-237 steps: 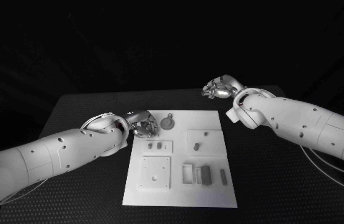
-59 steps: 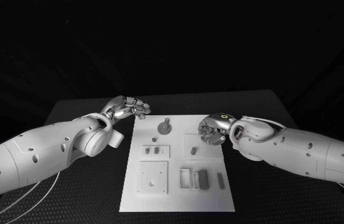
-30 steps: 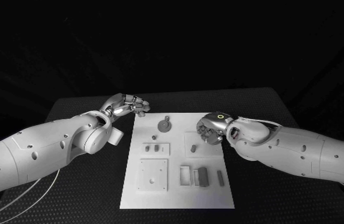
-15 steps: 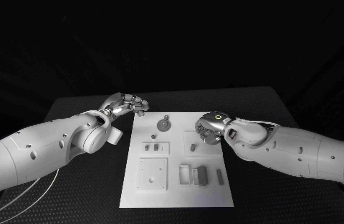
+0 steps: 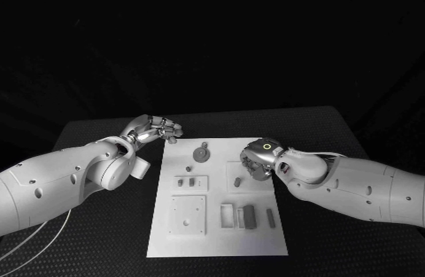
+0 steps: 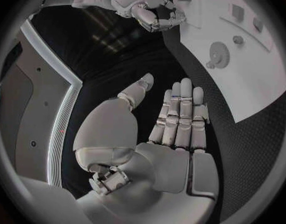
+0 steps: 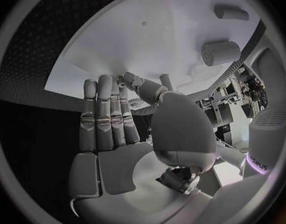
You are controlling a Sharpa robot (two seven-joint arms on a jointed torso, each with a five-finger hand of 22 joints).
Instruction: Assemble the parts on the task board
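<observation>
The white task board [image 5: 217,246] lies in the middle of the black table. On it are a grey gear-like part [image 5: 202,155], a small peg [image 5: 190,168], two small parts on a little plate [image 5: 187,182], an oblong part [image 5: 237,182] and long parts in slots [image 5: 250,217]. My right hand [image 5: 258,159] hovers over the board's far right area, beside the oblong part, fingers closing around a small peg. My left hand [image 5: 156,129] is off the board's far left corner, fingers straight [image 6: 180,119] and empty. The left wrist view shows the board [image 6: 255,79], the gear [image 6: 219,54] and my right hand [image 6: 152,12].
A square white plate with holes [image 5: 188,214] sits on the board's near left. A short round part [image 7: 220,52] stands on the board [image 7: 130,40] ahead of my right hand. Black table [image 5: 97,240] surrounds the board on all sides.
Since the oldest frame my left hand left the board for its far left corner and my right hand came onto the board. Over the last second both barely moved.
</observation>
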